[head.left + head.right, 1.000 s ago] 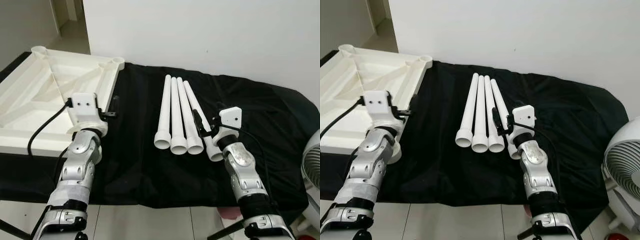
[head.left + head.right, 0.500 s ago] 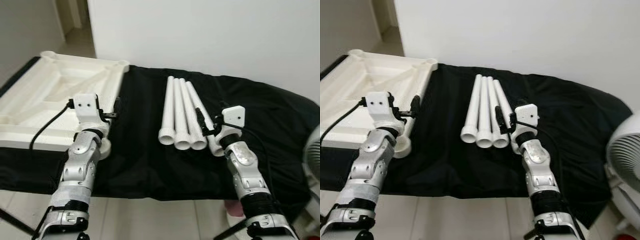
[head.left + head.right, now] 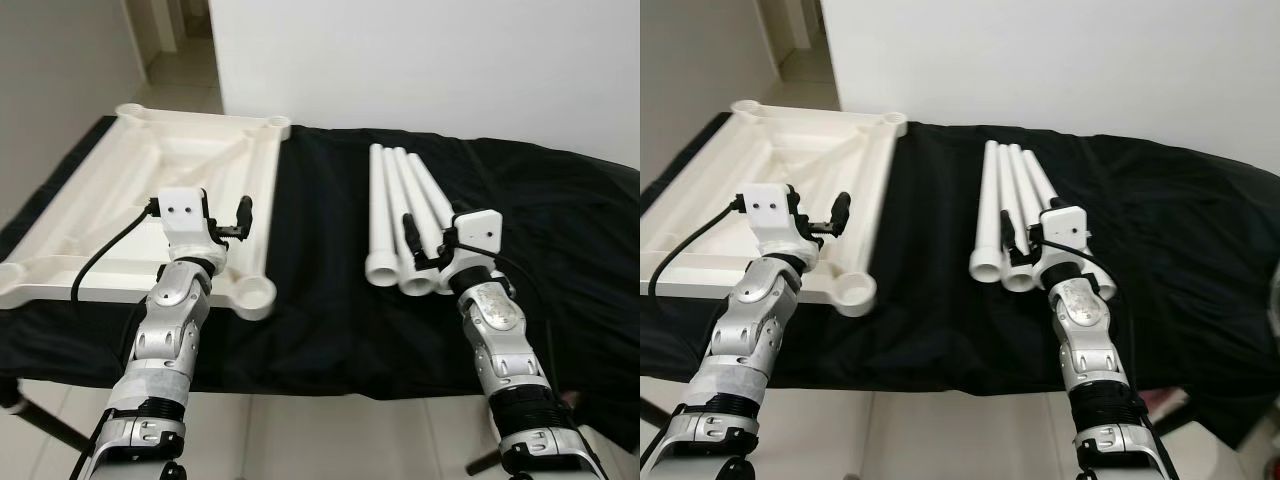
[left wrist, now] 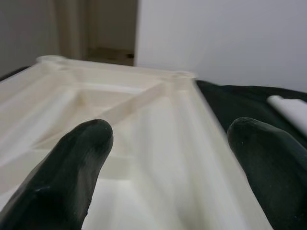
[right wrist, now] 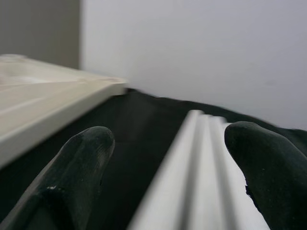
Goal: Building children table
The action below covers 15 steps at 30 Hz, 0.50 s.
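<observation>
Both our jaws stand open and empty: left gripper (image 3: pixel 243 215) hovers above the upturned tabletop (image 3: pixel 120 205), right gripper (image 3: pixel 412 240) above the four white legs (image 3: pixel 400 205) lying on the black-draped table (image 3: pixel 320 310). We judge we're approaching; next, closing on one leg.

Table top (image 3: pixel 120 190): cream-white plastic, plain. Legs (image 3: pixel 400 215): white tubes, unpatterned. Cloth (image 3: pixel 330 300): solid black. Wall (image 3: pixel 420 60): plain white. Arms (image 3: pixel 165 340): silver metal with white wrist housings and black cables. Left gripper (image 4: pixel 168 158) and right gripper (image 5: pixel 165 163): matte black fingers. Floor (image 3: pixel 330 440): pale tile with darker joints.
</observation>
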Motion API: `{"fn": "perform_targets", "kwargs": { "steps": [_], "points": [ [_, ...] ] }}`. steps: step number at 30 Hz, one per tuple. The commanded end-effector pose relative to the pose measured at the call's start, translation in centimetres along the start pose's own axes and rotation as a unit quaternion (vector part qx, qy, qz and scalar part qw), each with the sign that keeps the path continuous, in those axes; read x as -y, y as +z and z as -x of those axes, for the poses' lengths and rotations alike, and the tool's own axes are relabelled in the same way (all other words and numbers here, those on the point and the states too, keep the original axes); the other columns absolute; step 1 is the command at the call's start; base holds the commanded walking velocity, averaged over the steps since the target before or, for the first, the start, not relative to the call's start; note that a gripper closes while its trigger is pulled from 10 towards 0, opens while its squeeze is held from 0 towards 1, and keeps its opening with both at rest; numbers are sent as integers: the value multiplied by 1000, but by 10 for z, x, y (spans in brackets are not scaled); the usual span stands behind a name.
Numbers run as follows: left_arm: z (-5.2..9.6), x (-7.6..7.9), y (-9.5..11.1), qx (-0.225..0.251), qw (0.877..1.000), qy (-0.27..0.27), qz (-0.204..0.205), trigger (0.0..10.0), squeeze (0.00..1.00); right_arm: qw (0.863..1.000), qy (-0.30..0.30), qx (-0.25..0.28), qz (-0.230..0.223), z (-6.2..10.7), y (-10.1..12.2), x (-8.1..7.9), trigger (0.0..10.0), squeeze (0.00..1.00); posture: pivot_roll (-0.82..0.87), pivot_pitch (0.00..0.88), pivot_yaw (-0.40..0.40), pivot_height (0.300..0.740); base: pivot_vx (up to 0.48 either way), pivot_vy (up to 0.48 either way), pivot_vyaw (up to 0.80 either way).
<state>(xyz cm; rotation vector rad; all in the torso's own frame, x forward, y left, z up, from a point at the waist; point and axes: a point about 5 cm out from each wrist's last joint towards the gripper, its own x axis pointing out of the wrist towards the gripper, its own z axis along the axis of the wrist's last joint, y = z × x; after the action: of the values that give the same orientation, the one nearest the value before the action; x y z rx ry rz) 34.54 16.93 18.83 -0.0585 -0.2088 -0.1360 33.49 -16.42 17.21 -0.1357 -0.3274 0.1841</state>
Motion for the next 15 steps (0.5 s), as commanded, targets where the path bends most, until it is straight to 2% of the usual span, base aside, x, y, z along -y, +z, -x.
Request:
{"fn": "perform_targets", "kwargs": {
  "steps": [1,6,15],
  "points": [
    [0,2,-1,-2,1000,2,-6,10000,0,1000,4,-1,3,0,0,0,10000,0,84,40,-78,740,0,0,0],
    [1,5,0,1,1000,-6,-10,10000,0,1000,4,0,-1,0,0,-1,10000,0,84,40,-78,740,0,0,0],
    [5,26,-2,-4,996,-84,-33,10000,0,1000,-4,-14,-8,-2,-2,0,10000,0,87,40,-79,740,0,0,0]
  ]
}}
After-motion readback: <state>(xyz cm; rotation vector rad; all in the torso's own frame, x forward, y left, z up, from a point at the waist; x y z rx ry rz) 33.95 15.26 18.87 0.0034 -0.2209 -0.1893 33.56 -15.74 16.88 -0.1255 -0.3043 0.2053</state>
